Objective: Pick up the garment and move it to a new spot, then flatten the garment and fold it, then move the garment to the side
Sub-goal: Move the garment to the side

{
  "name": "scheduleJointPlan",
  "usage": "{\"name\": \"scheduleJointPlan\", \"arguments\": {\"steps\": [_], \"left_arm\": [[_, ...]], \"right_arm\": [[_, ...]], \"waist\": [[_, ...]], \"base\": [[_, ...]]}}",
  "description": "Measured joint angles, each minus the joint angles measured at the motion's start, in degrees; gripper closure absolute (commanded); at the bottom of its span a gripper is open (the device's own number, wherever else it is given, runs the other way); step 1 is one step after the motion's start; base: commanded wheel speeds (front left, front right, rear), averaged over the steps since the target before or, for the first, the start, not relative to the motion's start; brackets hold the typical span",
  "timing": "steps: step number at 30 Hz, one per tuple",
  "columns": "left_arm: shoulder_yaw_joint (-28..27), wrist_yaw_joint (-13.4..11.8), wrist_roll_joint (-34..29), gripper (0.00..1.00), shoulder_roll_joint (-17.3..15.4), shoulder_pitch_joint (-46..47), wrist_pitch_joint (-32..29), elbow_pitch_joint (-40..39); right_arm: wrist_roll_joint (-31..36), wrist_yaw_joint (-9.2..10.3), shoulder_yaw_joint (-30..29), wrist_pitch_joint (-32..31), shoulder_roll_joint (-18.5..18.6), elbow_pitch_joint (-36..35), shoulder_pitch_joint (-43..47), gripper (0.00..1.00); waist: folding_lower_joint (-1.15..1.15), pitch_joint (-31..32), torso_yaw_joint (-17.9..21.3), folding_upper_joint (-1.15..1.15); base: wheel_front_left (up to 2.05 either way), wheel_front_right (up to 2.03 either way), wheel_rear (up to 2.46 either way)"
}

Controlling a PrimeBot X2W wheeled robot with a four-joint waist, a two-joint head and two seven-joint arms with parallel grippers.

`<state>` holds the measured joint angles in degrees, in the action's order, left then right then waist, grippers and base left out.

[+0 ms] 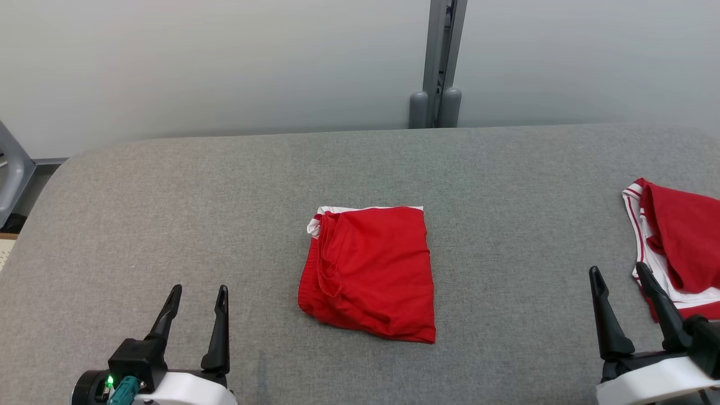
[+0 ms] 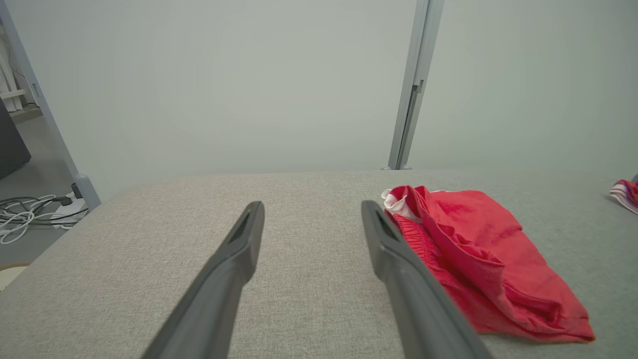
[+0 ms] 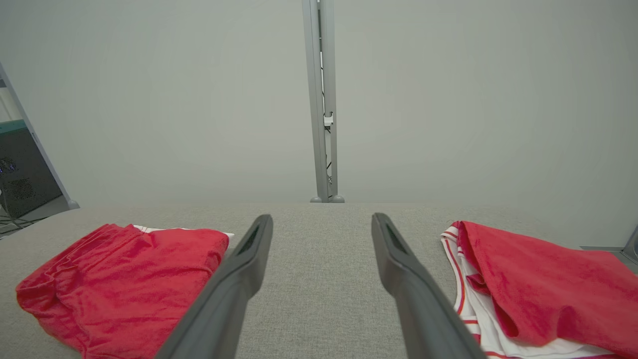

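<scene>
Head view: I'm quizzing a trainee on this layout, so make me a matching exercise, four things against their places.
Things:
1. folded red cloth garment
2. red cloth garment with white striped trim
3. left claw
4. grey metal post

Places:
a. behind the far edge of the grey fabric table
b. right edge of the table
c. lower left, open
d. middle of the table

Pairs: 1-d; 2-b; 3-c; 4-a
</scene>
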<state>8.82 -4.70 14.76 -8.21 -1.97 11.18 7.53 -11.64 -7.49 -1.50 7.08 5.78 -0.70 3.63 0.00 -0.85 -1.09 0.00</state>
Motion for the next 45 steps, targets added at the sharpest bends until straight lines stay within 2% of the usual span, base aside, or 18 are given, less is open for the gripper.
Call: {"name": "scheduleJointPlan", "arguments": {"steps": [9, 13, 18, 23, 29, 36, 37, 38, 39, 45], "left_arm": [[0.5, -0.3, 0.1, 0.00, 0.0, 0.6, 0.0, -0.2], [1.1, -0.4, 0.1, 0.00, 0.2, 2.3, 0.5, -0.5], [2.8, 0.4, -0.2, 0.00, 1.3, 6.4, 1.4, 0.1], [3.9, 0.9, -0.6, 0.00, 2.1, 9.3, 2.5, 1.7], [5.0, 1.5, -0.5, 0.00, 3.4, 12.3, 3.5, 3.0], [5.4, 1.6, -0.6, 0.00, 4.0, 13.4, 3.7, 4.1], [5.4, 1.7, -0.6, 0.00, 4.0, 13.7, 3.7, 4.1], [5.4, 1.7, -0.6, 0.00, 4.1, 13.9, 3.7, 4.1], [5.3, 1.7, -0.6, 0.00, 4.1, 14.0, 3.8, 3.9], [4.8, 2.2, -1.2, 0.00, 4.3, 14.0, 3.8, 3.5]], "right_arm": [[0.1, 0.00, 0.7, 0.0, 0.1, 0.4, -0.8, 0.00], [0.0, 0.00, 2.7, -0.4, 1.1, 2.8, -3.3, 0.00], [-1.4, 0.00, 7.9, 0.6, 2.5, 10.0, -9.0, 0.00], [-4.0, 0.00, 14.8, 2.0, 2.6, 19.1, -14.2, 0.00], [-6.6, 0.00, 20.1, 3.1, 2.8, 29.3, -20.4, 0.00], [-10.8, 0.00, 25.8, 3.1, 3.4, 37.0, -25.8, 0.00], [-11.5, 0.00, 26.6, 3.1, 3.4, 37.6, -26.4, 0.29], [-12.1, 0.00, 27.3, 3.1, 3.6, 38.2, -26.9, 0.69], [-12.8, 0.00, 27.9, 3.2, 3.7, 38.7, -27.5, 1.00], [-15.2, -0.02, 32.3, 4.1, 5.3, 39.7, -29.0, 1.00]], "waist": [[0.00, -1.1, -0.4, 0.00], [0.00, -2.9, -1.1, 0.00], [0.00, -5.5, -3.5, 0.00], [0.00, -8.1, -7.0, 0.00], [0.00, -11.4, -10.4, 0.00], [0.00, -13.6, -12.4, 0.00], [0.00, -13.7, -12.5, 0.00], [0.00, -13.8, -12.4, 0.00], [0.00, -13.8, -12.3, 0.00], [0.00, -13.5, -11.4, 0.00]], "base": [[0.00, 0.00, 0.00], [0.00, 0.00, 0.00], [0.00, 0.00, 0.00], [0.00, 0.00, 0.00], [0.00, 0.00, 0.00], [0.00, 0.00, 0.00], [0.00, 0.00, 0.00], [0.00, 0.00, 0.00], [0.00, 0.00, 0.00], [0.00, 0.00, 0.00]]}}
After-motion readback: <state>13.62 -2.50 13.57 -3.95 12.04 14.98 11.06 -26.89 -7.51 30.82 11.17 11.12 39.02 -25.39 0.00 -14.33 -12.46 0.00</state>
